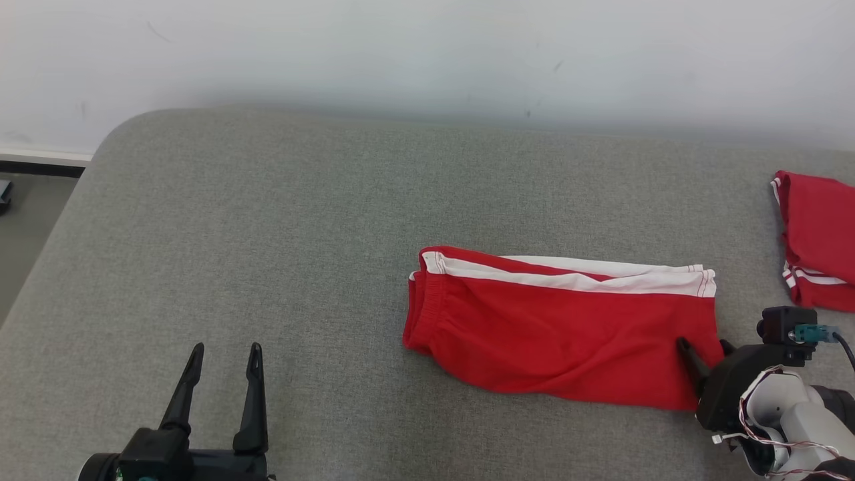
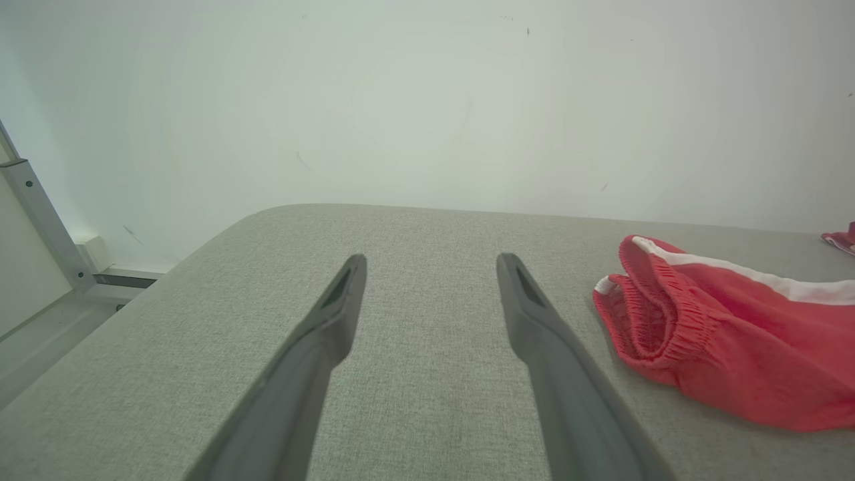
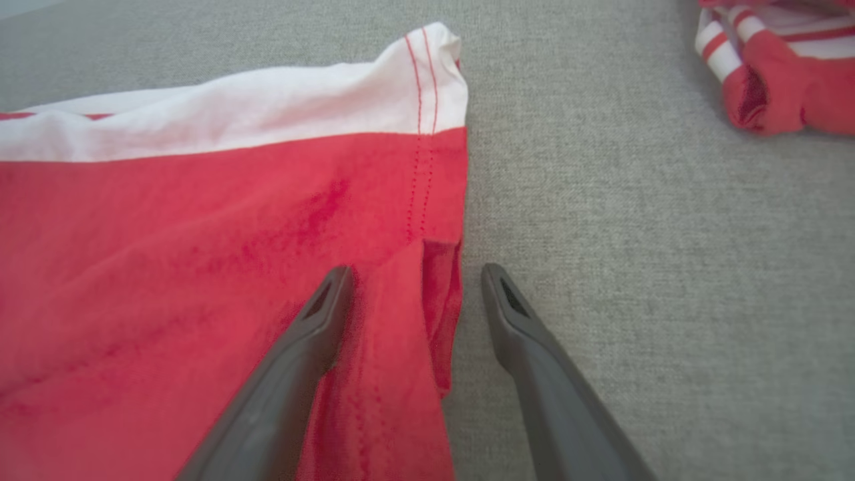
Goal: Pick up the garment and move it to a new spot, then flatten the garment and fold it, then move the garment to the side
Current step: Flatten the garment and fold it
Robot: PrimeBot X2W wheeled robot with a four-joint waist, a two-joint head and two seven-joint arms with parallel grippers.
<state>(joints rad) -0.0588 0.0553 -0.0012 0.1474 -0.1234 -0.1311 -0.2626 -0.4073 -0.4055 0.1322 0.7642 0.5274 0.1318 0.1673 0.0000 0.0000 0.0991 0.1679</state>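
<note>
The left gripper [image 1: 226, 349] stands wide open with nothing in it, the red shorts [image 1: 561, 327] lying well to its right. The right gripper [image 1: 703, 344] is spread wide too, gripping nothing, the shorts' hem edge between its 2 fingers; a second red garment [image 1: 818, 240] lies ahead to its right

A grey fabric-covered surface [image 1: 267, 220] with a rounded corner stands against a plain white wall [image 1: 427, 53].
</note>
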